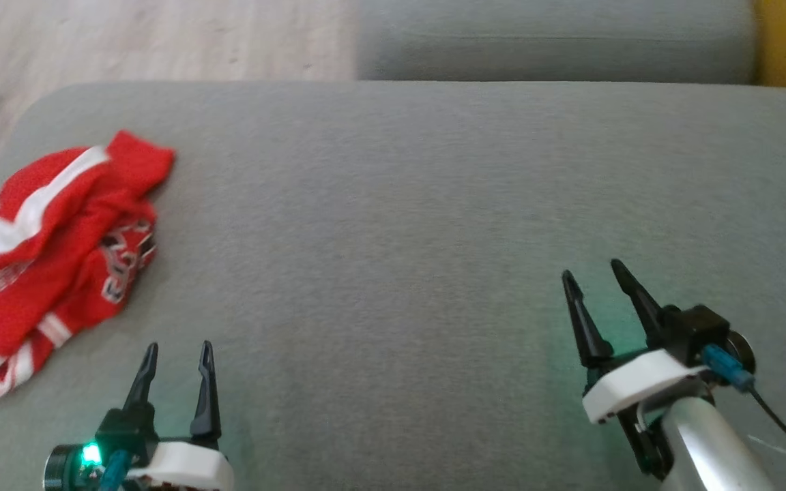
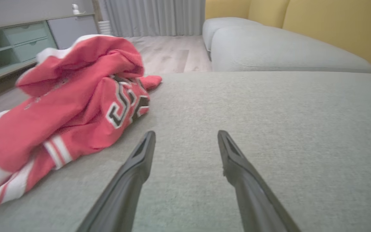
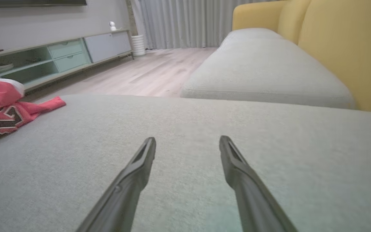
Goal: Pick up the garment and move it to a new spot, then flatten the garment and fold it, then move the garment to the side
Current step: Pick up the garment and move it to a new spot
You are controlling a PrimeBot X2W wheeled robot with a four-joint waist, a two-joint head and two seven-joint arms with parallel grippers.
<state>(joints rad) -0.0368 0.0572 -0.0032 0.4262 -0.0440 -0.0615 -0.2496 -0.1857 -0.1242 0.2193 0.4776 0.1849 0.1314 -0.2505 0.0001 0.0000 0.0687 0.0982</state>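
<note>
A wide grey cushion (image 1: 434, 204) fills the foreground, with a pale wood floor (image 1: 127, 41) beyond its far left corner. A second grey cushion (image 1: 550, 41) lies just behind it, against a yellow sofa back (image 3: 343, 48). Across the room hang grey curtains (image 3: 179, 22), and a low cabinet (image 3: 60, 54) with green drawers stands along the wall.

The left pincer (image 1: 179, 346) hovers low over the near left part of the cushion. Its fingers point away from the robot and stand moderately apart, with nothing between them. The right pincer (image 1: 592, 269) sits further forward on the right, tilted slightly leftward. It is likewise parted and empty. In each wrist view the two dark fingers reach out over bare grey fabric.

The garment (image 1: 59, 252) is a red jersey with white stripes and dark lettering. It lies crumpled in a heap at the left edge of the cushion, near that far corner. It is ahead and to the left of the left pincer, close but not touching, and well apart from the right one. Seen from the left wrist, the heap (image 2: 76, 106) rises in loose folds, and one red corner trails toward the cushion's far edge.
</note>
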